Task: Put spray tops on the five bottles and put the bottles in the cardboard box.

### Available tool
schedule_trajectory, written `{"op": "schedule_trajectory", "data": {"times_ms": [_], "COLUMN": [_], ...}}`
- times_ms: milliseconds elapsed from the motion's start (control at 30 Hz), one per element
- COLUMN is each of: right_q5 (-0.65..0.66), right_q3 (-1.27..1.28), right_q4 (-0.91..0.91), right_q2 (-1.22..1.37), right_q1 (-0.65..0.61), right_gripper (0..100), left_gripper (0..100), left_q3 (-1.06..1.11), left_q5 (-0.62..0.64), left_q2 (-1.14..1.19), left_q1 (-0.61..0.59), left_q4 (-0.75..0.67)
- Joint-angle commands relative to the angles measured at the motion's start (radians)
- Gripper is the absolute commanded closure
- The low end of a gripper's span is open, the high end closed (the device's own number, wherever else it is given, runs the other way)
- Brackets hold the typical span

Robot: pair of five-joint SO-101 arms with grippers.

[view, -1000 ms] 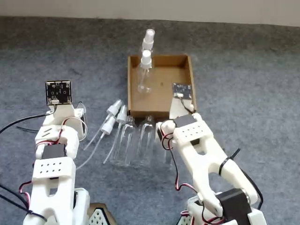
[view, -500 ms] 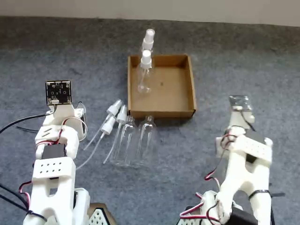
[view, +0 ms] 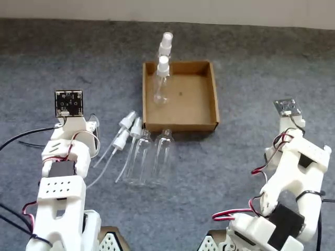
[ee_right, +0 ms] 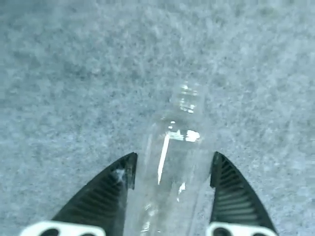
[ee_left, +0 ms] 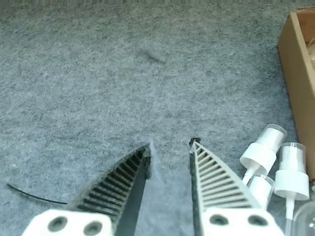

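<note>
The right tool [ee_right: 174, 156] grips 1 topless bottle [ee_right: 184, 128] by its body, neck pointing beyond the fingertips. It looks light, thin-walled and slick, so I'd hold it mid-body and gently. The left tool [ee_left: 170, 145] hangs open over the table [ee_left: 98, 73], with 3 loose spray tops [ee_left: 266, 152] just beside it. Farther off lie 2 bare bottles [view: 140, 157], then the box [view: 214, 99] holding 1 capped bottle [view: 162, 78]. Another capped one [view: 166, 43] stands at its far wall, inside or outside I cannot tell.
</note>
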Motion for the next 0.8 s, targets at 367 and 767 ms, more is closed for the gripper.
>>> {"op": "schedule_trajectory", "data": {"times_ms": [367, 767], "right_q5": [-0.100, -0.103], "right_q3": [-0.255, -0.354], "right_q4": [0.206, 0.259], "right_q2": [0.067, 0.306], "right_q1": [-0.077, -0.071], "right_gripper": [72.4, 76.1], "left_gripper": [87, 87], "left_q3": [0.007, 0.007], "left_q5": [0.008, 0.008], "left_q2": [-0.008, -0.012], "left_q1": [0.027, 0.027], "left_q4": [-0.018, -0.017]}}
